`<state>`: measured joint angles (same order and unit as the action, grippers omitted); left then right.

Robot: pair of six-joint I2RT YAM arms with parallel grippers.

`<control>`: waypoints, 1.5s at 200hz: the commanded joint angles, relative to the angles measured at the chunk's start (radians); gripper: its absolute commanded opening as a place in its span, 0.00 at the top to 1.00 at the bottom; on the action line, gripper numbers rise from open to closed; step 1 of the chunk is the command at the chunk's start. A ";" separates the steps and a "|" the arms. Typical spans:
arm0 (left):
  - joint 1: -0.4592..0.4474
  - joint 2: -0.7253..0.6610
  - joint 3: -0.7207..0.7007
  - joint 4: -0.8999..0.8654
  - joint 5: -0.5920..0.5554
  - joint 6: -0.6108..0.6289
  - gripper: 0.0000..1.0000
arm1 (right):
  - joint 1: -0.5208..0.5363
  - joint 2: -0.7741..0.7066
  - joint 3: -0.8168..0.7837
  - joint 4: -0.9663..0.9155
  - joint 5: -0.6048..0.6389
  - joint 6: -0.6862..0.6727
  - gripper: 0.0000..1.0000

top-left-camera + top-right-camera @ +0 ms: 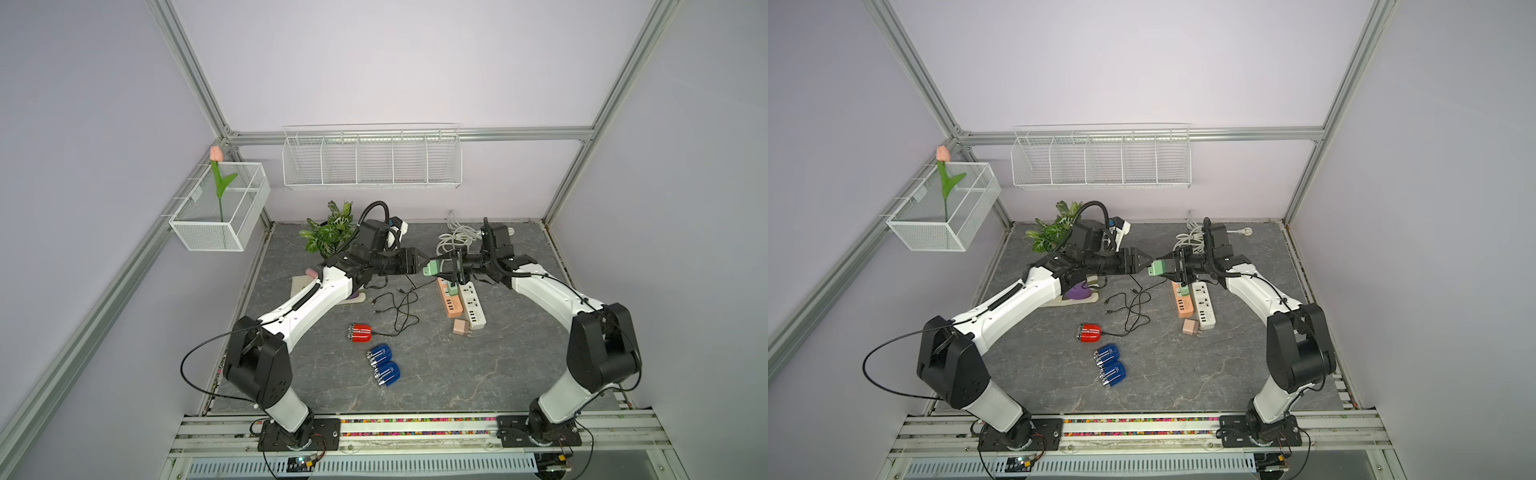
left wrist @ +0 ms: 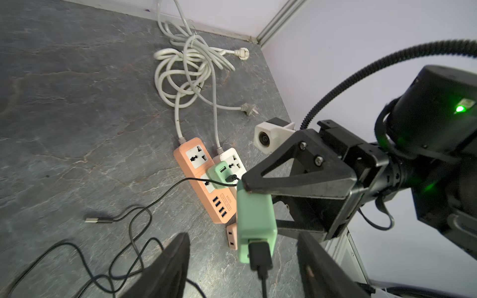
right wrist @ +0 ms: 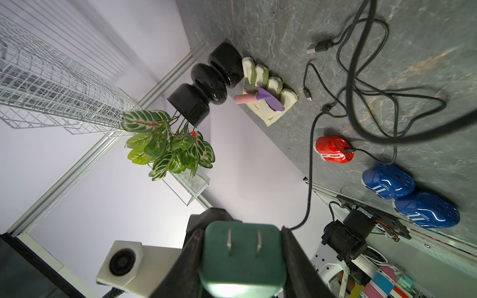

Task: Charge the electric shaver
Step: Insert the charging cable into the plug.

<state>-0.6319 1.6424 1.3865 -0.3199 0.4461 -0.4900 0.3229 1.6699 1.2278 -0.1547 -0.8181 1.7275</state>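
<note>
Red shaver (image 1: 360, 333) lies near the middle of the table (image 1: 457, 374), a black cable (image 3: 371, 157) plugged into it. Farther back, the right gripper (image 1: 439, 269) clamps the green adapter (image 1: 430, 269), and the left gripper (image 1: 420, 266) stands open just left of it.

Both top views: high, looking down on whole table (image 1: 478, 374). Wrist views: close, facing each other, sharing green adapter (image 2: 254, 216).
</note>
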 commanded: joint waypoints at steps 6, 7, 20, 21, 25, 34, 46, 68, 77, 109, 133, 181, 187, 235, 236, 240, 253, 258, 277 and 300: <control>-0.017 0.018 0.038 0.026 0.010 0.045 0.35 | -0.004 0.014 0.005 0.055 -0.038 0.045 0.93; -0.017 0.019 0.036 0.029 0.009 0.044 0.35 | -0.004 0.015 0.005 0.056 -0.038 0.047 0.93; -0.018 0.023 0.031 0.052 0.006 0.031 0.38 | -0.004 0.013 -0.010 0.096 -0.039 0.076 0.93; -0.018 0.024 0.033 0.051 0.004 0.030 0.38 | -0.004 0.013 -0.011 0.099 -0.039 0.080 0.93; -0.020 0.026 0.034 0.053 0.002 0.029 0.39 | -0.004 0.013 -0.018 0.117 -0.039 0.093 0.93; -0.024 0.033 0.041 0.052 -0.001 0.029 0.44 | -0.005 0.013 -0.028 0.142 -0.038 0.115 0.93; -0.028 0.040 0.043 0.047 -0.007 0.029 0.52 | -0.005 0.014 -0.033 0.153 -0.039 0.127 0.93; -0.028 0.043 0.033 0.054 -0.020 0.017 0.63 | -0.004 0.008 -0.037 0.161 -0.037 0.138 0.93; -0.028 0.043 0.034 0.058 -0.020 0.012 0.65 | -0.002 0.007 -0.040 0.168 -0.036 0.146 0.93; -0.034 0.060 0.047 0.052 -0.028 0.004 0.67 | 0.002 0.005 -0.058 0.222 -0.036 0.191 0.93; -0.034 0.056 0.048 0.058 -0.044 -0.012 0.78 | 0.004 0.001 -0.061 0.215 -0.036 0.189 0.93; -0.033 0.057 0.076 0.028 -0.071 -0.112 1.00 | -0.005 -0.026 -0.076 0.185 0.013 0.092 0.51; -0.030 0.060 0.085 0.023 -0.067 -0.145 1.00 | -0.012 -0.038 -0.071 0.150 0.035 0.041 0.44; 0.025 0.119 0.238 -0.255 -0.055 -0.433 1.00 | -0.042 -0.185 -0.026 -0.137 0.333 -0.635 0.29; 0.026 0.120 0.242 -0.260 -0.053 -0.437 1.00 | -0.040 -0.191 -0.027 -0.138 0.343 -0.654 0.29; 0.034 0.126 0.257 -0.285 -0.045 -0.456 1.00 | -0.030 -0.210 -0.030 -0.138 0.383 -0.720 0.29; 0.058 0.151 0.312 -0.358 0.004 -0.509 1.00 | 0.046 -0.294 -0.061 -0.125 0.573 -1.037 0.30; 0.066 0.163 0.338 -0.387 0.024 -0.520 1.00 | 0.091 -0.327 -0.088 -0.100 0.652 -1.164 0.30; 0.080 0.222 0.480 -0.539 0.078 -0.520 1.00 | 0.255 -0.434 -0.261 0.145 0.880 -1.591 0.29; 0.082 0.316 0.650 -0.702 0.160 -0.504 1.00 | 0.283 -0.453 -0.416 0.379 0.907 -1.798 0.34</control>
<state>-0.5449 1.8919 1.8896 -0.7921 0.4900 -0.9623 0.5964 1.2079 0.9501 -0.0120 -0.1215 0.4404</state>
